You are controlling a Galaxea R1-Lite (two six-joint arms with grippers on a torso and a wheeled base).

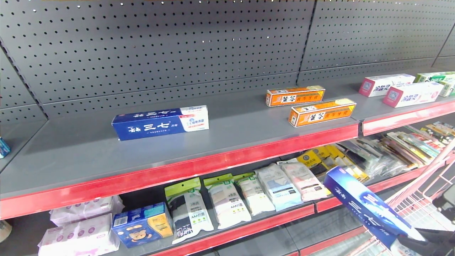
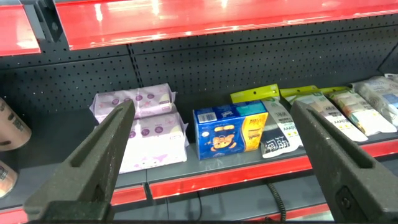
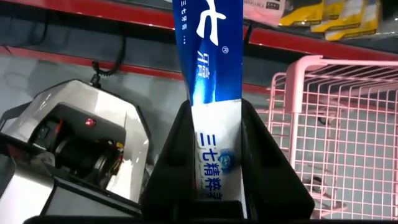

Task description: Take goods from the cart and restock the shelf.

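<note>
Grey pegboard shelving with red front edges fills the background. Its upper shelf carries a blue and white carton left of centre. To the right lie one orange carton and a second orange carton nearer the edge, and pink and white cartons lie at the far right. The lower shelf holds tissue packs at the left, a small blue box beside them, and bagged goods to the right. A pink wire cart stands at the near right. Close to it, the right gripper is clamped on one end of a long blue toothpaste box, which slants up and left toward the shelving, clear of both shelves. The left gripper is spread wide and empty, facing the tissue packs and small blue box.
</note>
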